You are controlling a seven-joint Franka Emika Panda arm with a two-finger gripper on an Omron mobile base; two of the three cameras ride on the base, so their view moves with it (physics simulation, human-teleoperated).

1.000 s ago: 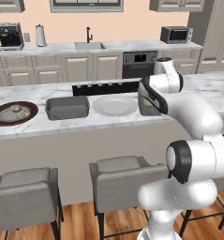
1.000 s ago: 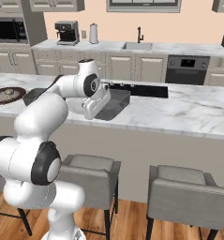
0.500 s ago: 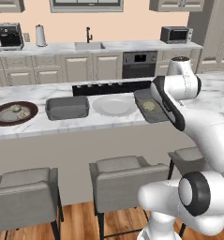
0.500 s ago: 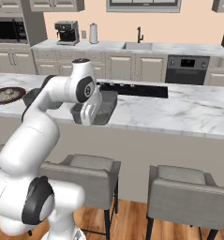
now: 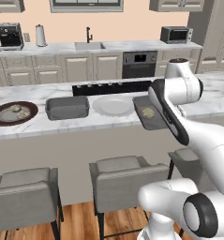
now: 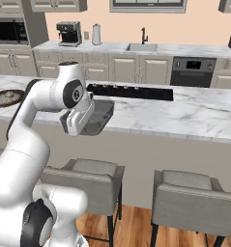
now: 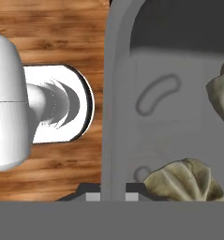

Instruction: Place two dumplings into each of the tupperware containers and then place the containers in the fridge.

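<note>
Jaws clamping tub (image 7: 114,108) rim — above wood floor (image 7: 52,37)

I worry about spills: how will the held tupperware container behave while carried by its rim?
The tupperware container looks stiff, so it probably won't flex. Pinched at one rim wall by the gripper, it may tilt. Its dumplings lie loose and could slide.

A marble island counter (image 5: 62,124) carries, from nine o'clock toward three, a dark brown plate (image 5: 12,114) with two dumplings (image 5: 18,111), a grey tub (image 5: 67,108), and a white plate (image 5: 112,105). The brown plate sits apart from the tub; the white plate lies just beside it.
</note>
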